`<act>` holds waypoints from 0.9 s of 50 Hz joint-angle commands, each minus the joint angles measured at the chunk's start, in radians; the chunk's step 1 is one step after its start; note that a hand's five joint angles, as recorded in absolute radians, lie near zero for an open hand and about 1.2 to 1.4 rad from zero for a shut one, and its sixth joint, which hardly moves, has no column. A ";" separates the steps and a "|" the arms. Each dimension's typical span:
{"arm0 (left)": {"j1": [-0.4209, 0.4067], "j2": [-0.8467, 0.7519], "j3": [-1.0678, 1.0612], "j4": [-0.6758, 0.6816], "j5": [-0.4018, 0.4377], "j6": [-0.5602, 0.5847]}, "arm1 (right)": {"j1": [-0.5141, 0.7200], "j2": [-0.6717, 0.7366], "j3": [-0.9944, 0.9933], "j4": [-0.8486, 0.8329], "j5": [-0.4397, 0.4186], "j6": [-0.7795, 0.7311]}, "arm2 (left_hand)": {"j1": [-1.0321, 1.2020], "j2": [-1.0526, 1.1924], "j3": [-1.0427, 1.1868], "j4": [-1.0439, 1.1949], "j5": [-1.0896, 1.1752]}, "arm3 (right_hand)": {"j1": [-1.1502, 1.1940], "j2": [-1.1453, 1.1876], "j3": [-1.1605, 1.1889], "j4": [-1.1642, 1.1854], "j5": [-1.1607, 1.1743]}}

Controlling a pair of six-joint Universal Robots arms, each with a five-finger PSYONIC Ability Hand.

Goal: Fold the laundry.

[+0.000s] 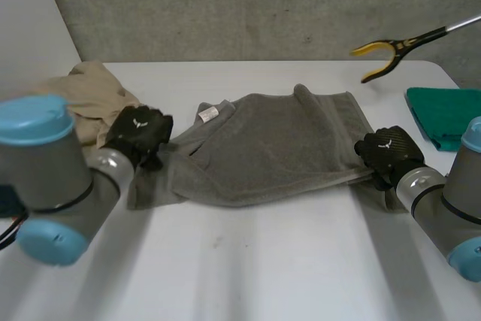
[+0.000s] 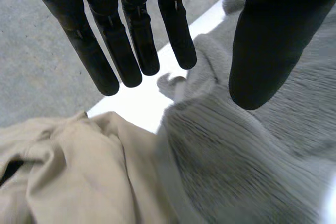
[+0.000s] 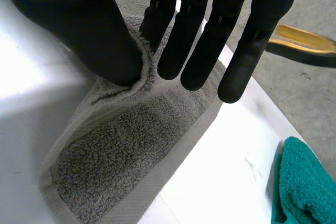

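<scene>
Right hand pinches towel (pinched fold hidden).

Grey towel, rumpled, spread flat mid-table, white tag up

A white table stands in front of a rough grey wall. A paler wall meets it on the left.
</scene>
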 commanded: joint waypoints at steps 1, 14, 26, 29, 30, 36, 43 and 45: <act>0.015 0.118 -0.225 0.004 0.005 0.003 | 0.004 0.000 0.006 0.003 -0.003 0.000 | 0.116 0.124 0.124 0.122 0.125 | 0.262 0.217 0.204 0.196 0.233; 0.044 -0.029 -0.213 0.133 0.038 0.004 | 0.008 -0.001 0.017 0.004 -0.001 0.000 | -0.069 -0.061 -0.061 -0.063 -0.060 | 0.262 0.217 0.204 0.196 0.233; 0.047 -0.177 -0.083 0.134 0.031 0.164 | 0.008 -0.001 0.028 0.004 -0.003 0.000 | -0.040 -0.031 -0.031 -0.033 -0.030 | 0.262 0.217 0.204 0.196 0.233; 0.056 -0.197 -0.067 0.134 0.023 0.207 | 0.008 -0.001 0.028 0.004 -0.003 0.000 | 0.021 0.030 0.030 0.028 0.031 | 0.262 0.217 0.204 0.196 0.233; 0.059 -0.197 -0.066 0.136 0.024 0.211 | 0.008 -0.001 0.028 0.004 -0.003 0.000 | 0.112 0.120 0.121 0.118 0.121 | 0.262 0.217 0.204 0.196 0.233; 0.068 -0.162 -0.067 0.162 0.026 0.208 | 0.007 -0.001 0.028 0.003 0.000 0.000 | 0.655 0.664 0.664 0.662 0.665 | 0.262 0.217 0.204 0.196 0.233; 0.059 0.010 -0.086 0.185 0.028 0.150 | 0.005 -0.021 0.028 0.004 0.003 -0.002 | 0.655 0.664 0.664 0.662 0.665 | 0.262 0.217 0.204 0.196 0.233; 0.059 0.033 -0.083 0.180 0.031 0.109 | 0.005 -0.027 0.028 0.009 0.003 0.000 | 0.655 0.664 0.664 0.662 0.665 | 0.262 0.217 0.204 0.196 0.233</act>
